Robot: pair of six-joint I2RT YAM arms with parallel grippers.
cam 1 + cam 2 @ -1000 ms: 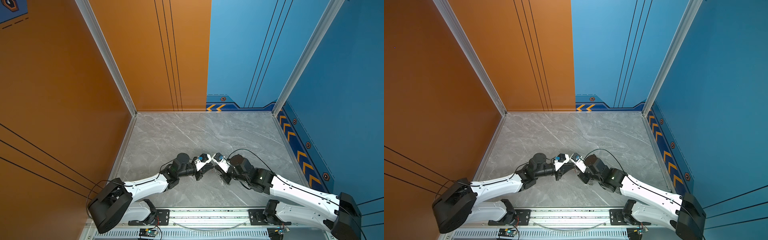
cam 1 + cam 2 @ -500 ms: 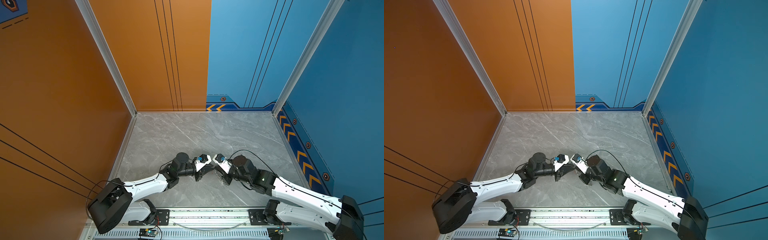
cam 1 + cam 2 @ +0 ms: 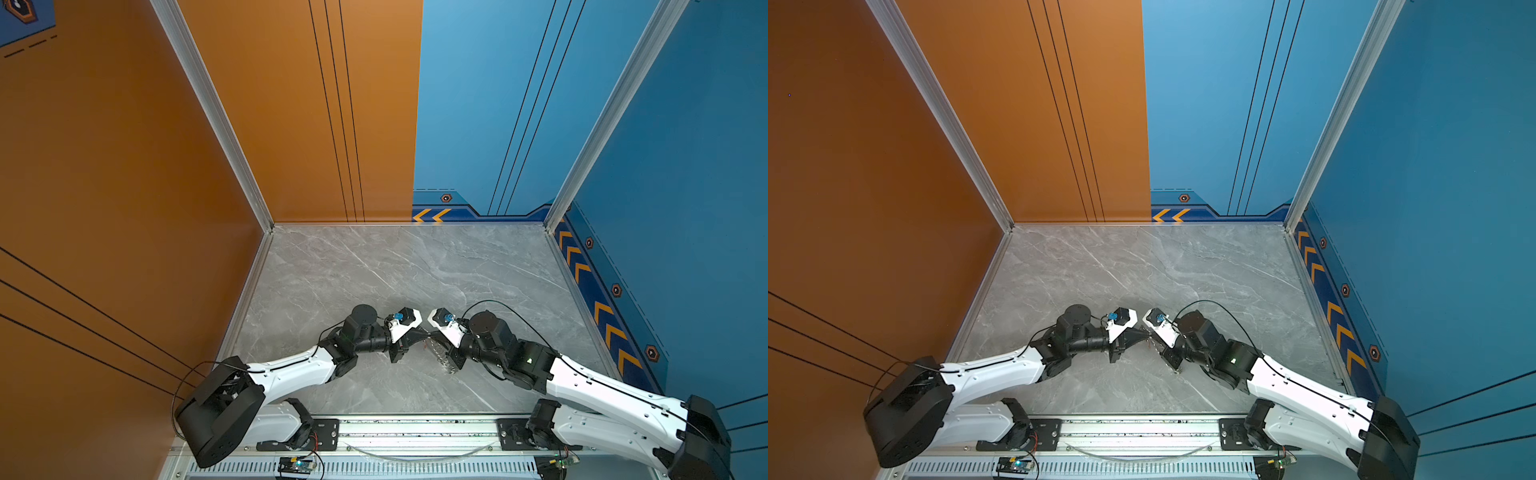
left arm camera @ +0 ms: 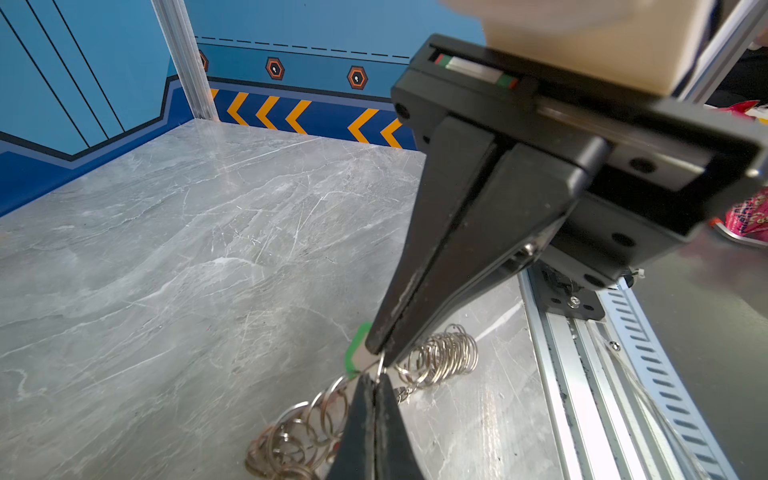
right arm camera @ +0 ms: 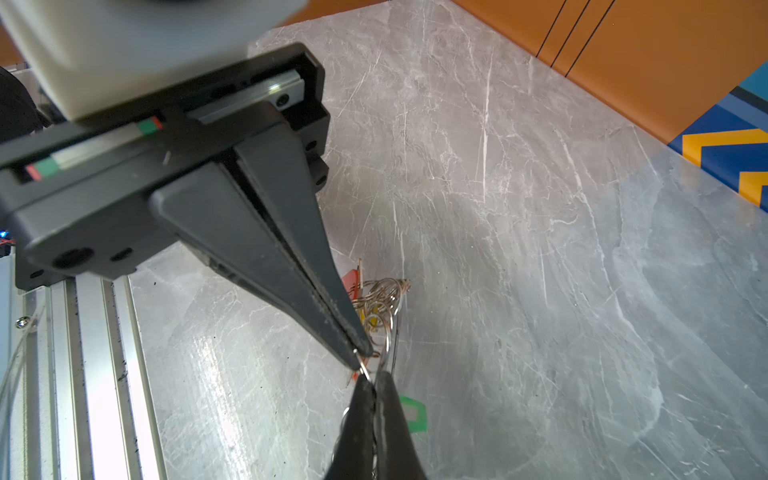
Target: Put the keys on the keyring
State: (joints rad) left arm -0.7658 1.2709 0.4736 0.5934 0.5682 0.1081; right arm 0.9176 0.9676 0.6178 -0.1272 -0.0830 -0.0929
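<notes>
The keyring is a chain of silver wire rings held above the grey table, seen edge-on under the right arm in a top view. My left gripper is shut on one wire ring. Tip to tip with it, my right gripper is shut on the same stretch of rings. A green-tagged key sits right beside the right fingers; whether it is pinched I cannot tell. The right wrist view shows that green tag, a red-orange tag and a yellow tag among the rings. Both grippers meet mid-table.
An aluminium rail with both arm bases runs along the table's front edge, on the near side of the grippers. Orange and blue walls enclose the other three sides. The grey marble tabletop stretches away behind the grippers.
The right wrist has shifted slightly to the right and the two fingertips now sit tip to tip. The left arm has barely moved.
</notes>
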